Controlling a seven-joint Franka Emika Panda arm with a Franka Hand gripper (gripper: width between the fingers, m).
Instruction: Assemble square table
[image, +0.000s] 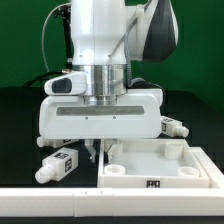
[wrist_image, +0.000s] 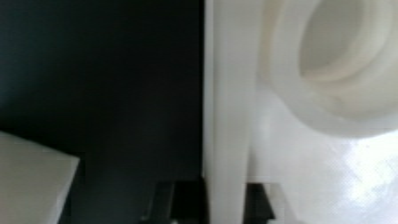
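The square table's white tray-like top (image: 165, 160) lies at the exterior view's right, open side up. Its raised rim and a round corner socket (wrist_image: 334, 60) show in the wrist view's right half. My gripper (image: 97, 151) stands straight down over the edge of the top toward the exterior view's left. It is shut on the thin rim wall (wrist_image: 228, 100), which runs between the two dark fingers (wrist_image: 189, 203). One short white leg with a black-and-white tag (image: 57, 166) lies on the dark table at the exterior view's left of the gripper. Another leg (image: 176, 127) lies behind the top.
A long white bar (image: 50, 205) runs along the near edge of the dark table in the exterior view. The arm's wide white hand body (image: 100, 112) hides the ground behind the gripper. A pale white shape (wrist_image: 27, 180) shows at one corner of the wrist view.
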